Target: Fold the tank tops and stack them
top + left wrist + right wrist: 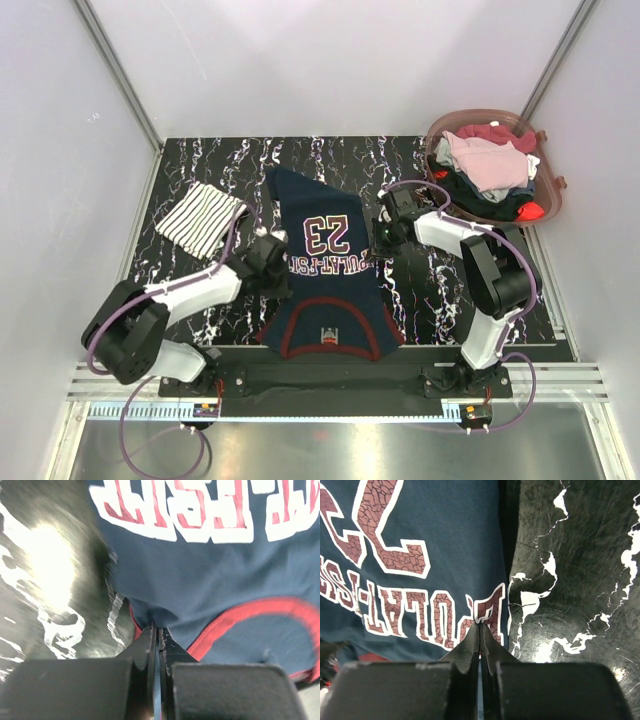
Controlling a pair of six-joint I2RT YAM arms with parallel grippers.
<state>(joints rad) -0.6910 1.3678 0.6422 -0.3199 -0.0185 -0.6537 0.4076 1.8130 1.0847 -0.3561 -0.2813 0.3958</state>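
The dark navy tank top (325,270) lies spread flat mid-table. Its "23" print faces up and its red-trimmed neck is toward the arm bases. My left gripper (275,262) is at the top's left edge, shut on a pinch of navy cloth (210,580) beside the red trim; the tips (158,630) meet with fabric bunched between them. My right gripper (383,238) is at the right edge. It is shut (480,626) on the side edge of the navy top (420,545), right at the lettering. The white striped tank top (200,215) lies folded at the back left.
A translucent pink basket (480,112) heaped with other clothes stands at the back right corner. The black marbled table (440,290) is bounded by white walls on three sides. A metal rail runs along the near edge.
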